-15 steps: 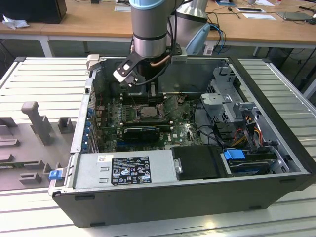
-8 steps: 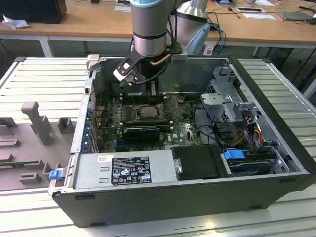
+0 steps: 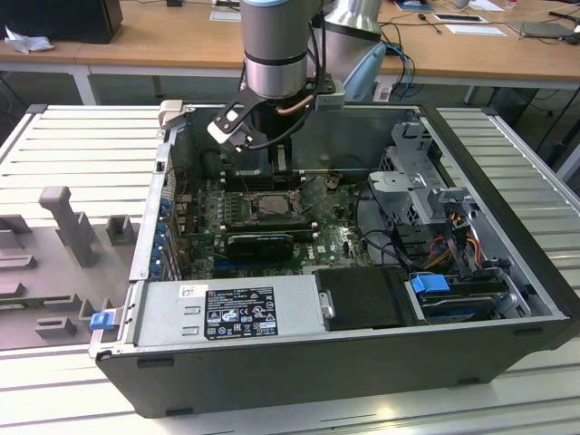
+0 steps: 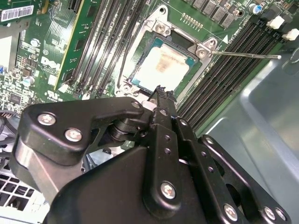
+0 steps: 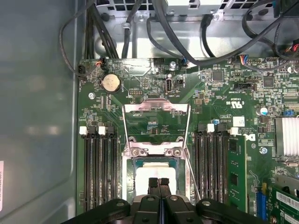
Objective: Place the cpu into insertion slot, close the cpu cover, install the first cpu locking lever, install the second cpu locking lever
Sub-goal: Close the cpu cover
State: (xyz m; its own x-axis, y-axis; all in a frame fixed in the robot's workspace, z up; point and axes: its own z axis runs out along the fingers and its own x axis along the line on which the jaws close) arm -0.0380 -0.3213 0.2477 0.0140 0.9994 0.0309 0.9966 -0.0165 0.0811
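The cpu, a pale square chip, lies flat in the insertion slot, whose grey metal rim frames it in both wrist views. My gripper is shut with nothing between its fingers, and its tips hover at the chip's near edge. The cpu cover, a silver frame with a cut-out centre, is swung open away from the chip, green board showing through it. Two thin locking levers stand free on either side. In the exterior view the gripper hangs over the slot inside the case.
Long black memory slots flank the socket, with a green memory stick fitted on one side. Black cables run past the board's edge and the grey case wall stands close by. A power supply and drive cage fill the case.
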